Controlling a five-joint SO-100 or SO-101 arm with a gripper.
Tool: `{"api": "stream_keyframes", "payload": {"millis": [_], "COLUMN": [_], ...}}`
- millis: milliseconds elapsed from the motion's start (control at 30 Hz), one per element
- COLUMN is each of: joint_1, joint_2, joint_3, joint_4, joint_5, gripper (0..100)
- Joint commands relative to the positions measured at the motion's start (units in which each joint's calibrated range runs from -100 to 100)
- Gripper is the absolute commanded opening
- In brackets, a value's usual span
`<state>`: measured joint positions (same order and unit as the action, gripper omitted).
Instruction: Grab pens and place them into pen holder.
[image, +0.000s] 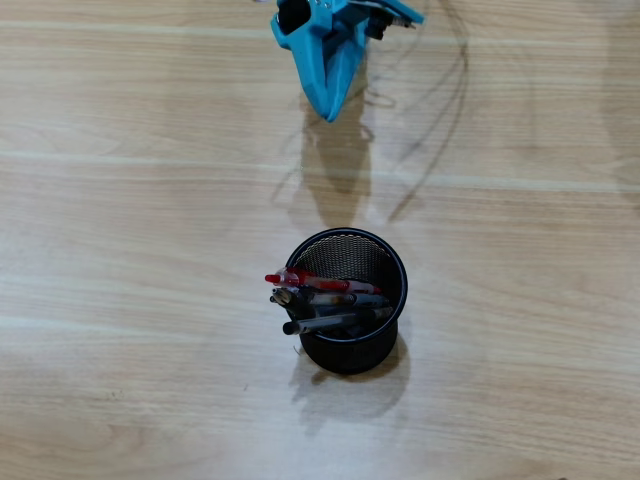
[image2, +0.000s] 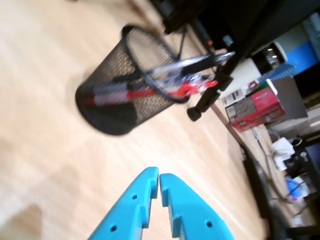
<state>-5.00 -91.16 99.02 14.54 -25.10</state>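
Observation:
The pen holder (image: 350, 262) is a round black mesh cup standing on the wooden table near the middle of the overhead view. Several pens (image: 325, 300) lie inside it, leaning over its near-left rim; a red one (image: 300, 281) is on top. The wrist view shows the same pen holder (image2: 117, 87) ahead, with the pens (image2: 175, 80) sticking out to the right. My blue gripper (image: 332, 113) hangs at the top of the overhead view, well away from the cup. Its jaws (image2: 159, 179) are shut with nothing between them.
Light wooden table (image: 130, 300) all around the cup. In the wrist view a black tripod or stand leg (image2: 210, 95) stands behind the cup, and a red box (image2: 255, 107) and clutter lie past the table's far edge.

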Motion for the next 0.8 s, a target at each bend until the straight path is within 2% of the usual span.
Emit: {"api": "stream_keyframes", "payload": {"millis": [0,233,400,767], "joint_1": [0.66,0.57,0.57,-0.07], "joint_2": [-8.67,-8.24,-8.33,-8.33], "joint_3": [-0.02,0.34,0.34,-0.20], "joint_4": [16.84,29.24,36.89,38.17], "joint_5": [7.45,15.57,18.61,21.33], "gripper": [2,2,2,2]}}
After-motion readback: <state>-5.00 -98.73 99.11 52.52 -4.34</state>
